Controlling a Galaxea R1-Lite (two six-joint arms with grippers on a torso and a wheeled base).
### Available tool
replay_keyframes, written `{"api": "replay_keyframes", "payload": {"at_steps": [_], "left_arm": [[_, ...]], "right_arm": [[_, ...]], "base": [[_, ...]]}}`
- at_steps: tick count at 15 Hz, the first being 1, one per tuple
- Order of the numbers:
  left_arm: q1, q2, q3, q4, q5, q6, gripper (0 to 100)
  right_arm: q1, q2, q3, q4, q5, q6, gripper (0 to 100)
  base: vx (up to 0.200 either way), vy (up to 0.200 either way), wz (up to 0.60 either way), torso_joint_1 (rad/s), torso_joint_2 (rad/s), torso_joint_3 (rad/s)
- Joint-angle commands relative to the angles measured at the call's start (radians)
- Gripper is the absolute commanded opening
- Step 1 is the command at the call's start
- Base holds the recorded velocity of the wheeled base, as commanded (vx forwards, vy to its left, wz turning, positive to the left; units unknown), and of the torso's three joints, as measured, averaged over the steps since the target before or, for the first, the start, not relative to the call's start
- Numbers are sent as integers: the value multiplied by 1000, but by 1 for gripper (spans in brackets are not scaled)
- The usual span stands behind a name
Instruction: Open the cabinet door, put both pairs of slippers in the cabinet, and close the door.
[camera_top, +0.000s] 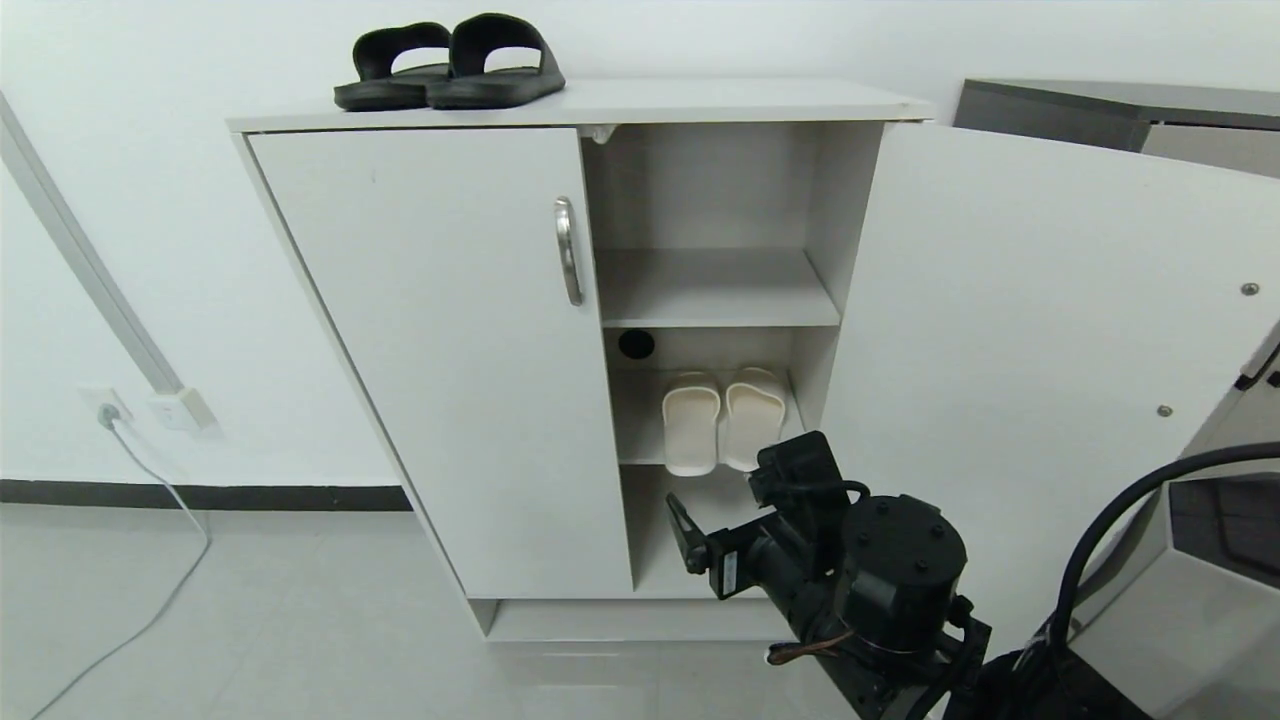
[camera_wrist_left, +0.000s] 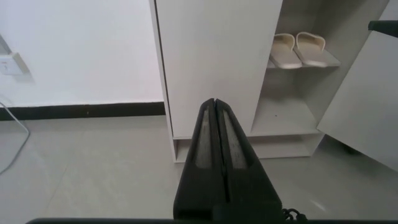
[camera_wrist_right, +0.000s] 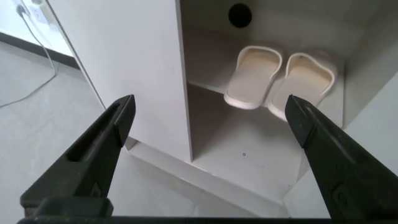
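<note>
Right gripper (camera_wrist_right: 209, 102) spread wide and empty, level with the lowest compartment of the cabinet (camera_top: 440, 350); white slippers (camera_top: 722, 420) side by side on the shelf just above and beyond it (toes inward); black slippers (camera_top: 450, 65) on the cabinet top, well above it; right door (camera_top: 1030, 330) swung open beside it; left gripper (camera_wrist_left: 214, 106) fingers pressed together, holding nothing.

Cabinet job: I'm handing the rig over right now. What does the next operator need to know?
Left gripper: shut, empty, pointing at the cabinet.
Right gripper: open, empty, facing the open side.
White slippers: side by side on the lower shelf inside.
Black slippers: on the cabinet top.
Done: right door open, white pair stowed.
Left: stow the black pair, close the door.
</note>
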Motion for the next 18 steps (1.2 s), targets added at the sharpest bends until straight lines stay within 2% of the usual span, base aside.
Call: {"api": "replay_keyframes", "payload": {"at_steps": [1, 7, 18], "left_arm": [[0, 2, 0, 0, 0, -2, 0], [0, 2, 0, 0, -1, -2, 0], [0, 2, 0, 0, -1, -2, 0]], "right_arm": [[-2, 2, 5, -1, 0, 0, 100], [-3, 4, 9, -1, 0, -2, 100], [-3, 1, 28, -1, 2, -4, 100]], "base": [[0, 0, 0, -2, 2, 203], [0, 0, 0, 1, 0, 55], [0, 200, 0, 3, 3, 6]]}}
